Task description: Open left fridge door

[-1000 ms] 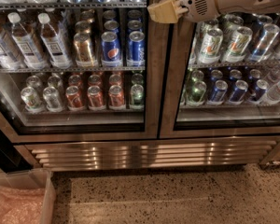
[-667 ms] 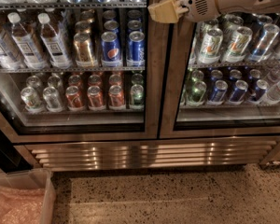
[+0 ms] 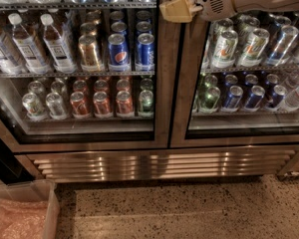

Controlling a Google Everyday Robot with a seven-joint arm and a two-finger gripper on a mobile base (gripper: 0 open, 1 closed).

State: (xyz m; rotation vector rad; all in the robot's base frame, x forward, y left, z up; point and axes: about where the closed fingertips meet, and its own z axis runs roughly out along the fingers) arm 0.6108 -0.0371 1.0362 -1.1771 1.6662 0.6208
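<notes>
Left fridge door (image 3: pixel 84 68) shut flush on the left of the scene, water bottles (image 3: pixel 25 46) and Pepsi cans (image 3: pixel 119 51) behind the glass. Gripper (image 3: pixel 175 9) up top at the steel strip (image 3: pixel 168 93) beside the right-hand door (image 3: pixel 244 63), probably hunting that inner edge to pull from. Can't tell if it's open or closed.
</notes>
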